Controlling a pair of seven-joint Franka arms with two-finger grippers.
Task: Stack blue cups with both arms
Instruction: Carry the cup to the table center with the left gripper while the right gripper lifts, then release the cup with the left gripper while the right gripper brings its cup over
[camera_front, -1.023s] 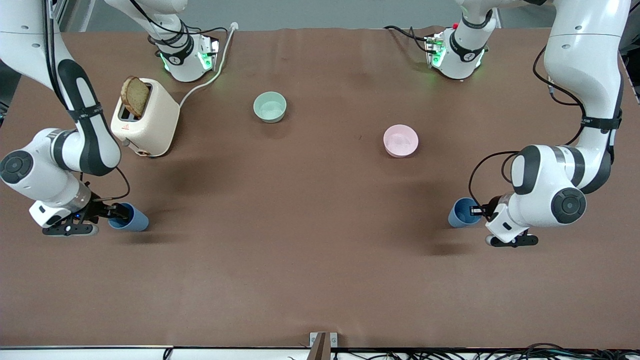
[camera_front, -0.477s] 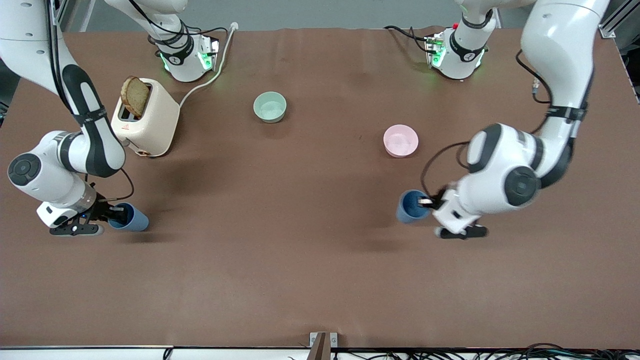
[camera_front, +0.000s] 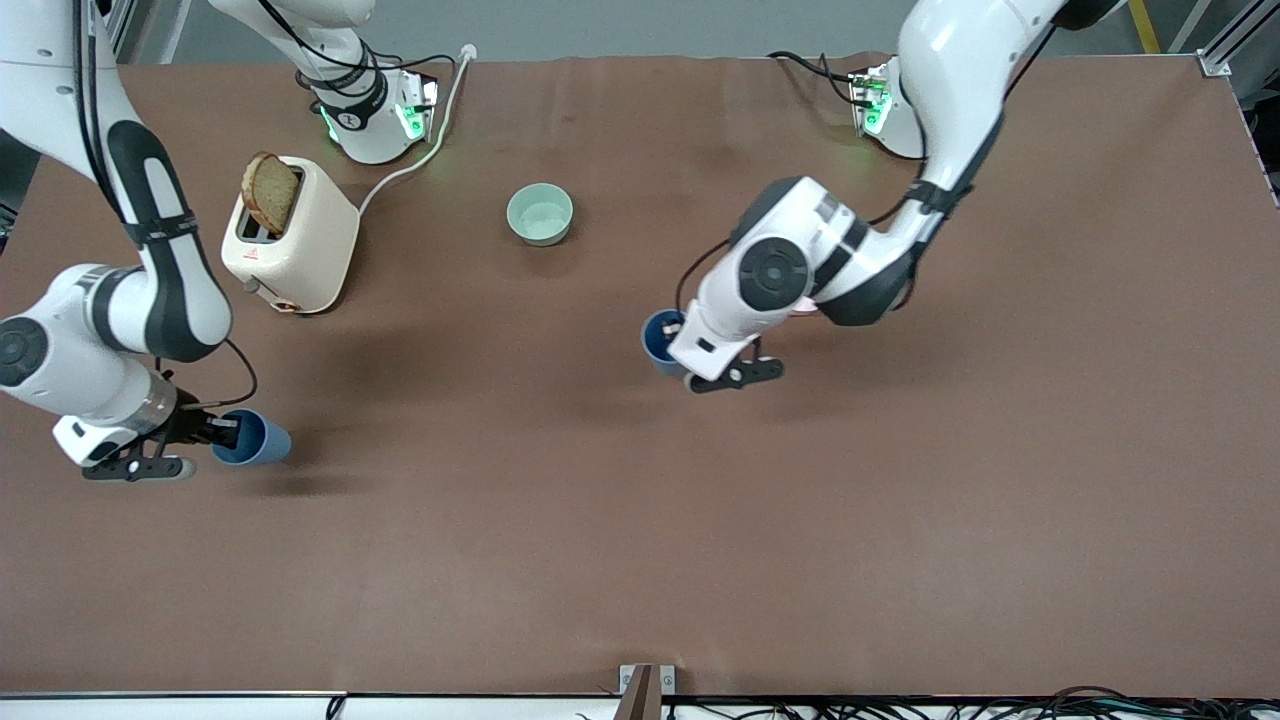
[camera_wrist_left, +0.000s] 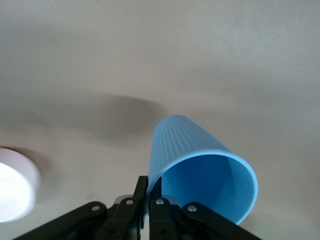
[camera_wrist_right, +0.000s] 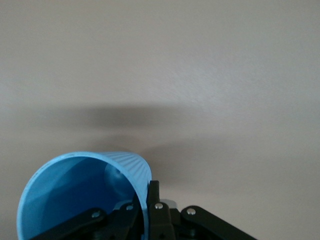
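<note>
Front view: left hand (camera_front: 678, 335) pinched one cup (camera_front: 658, 338) by its rim over mid-surface (camera_front: 640, 520); right hand (camera_front: 205, 432) pinched the other (camera_front: 252, 439) at its end. We judged both light, stiff, ribbed; rim grips suffice.

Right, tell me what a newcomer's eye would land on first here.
Two blue cups, each pinched at the rim. The left tool holds its blue cup over the middle of the table; the right tool grips the other blue cup at the right arm's end. A cream toaster with bread poking out stands nearby.
</note>
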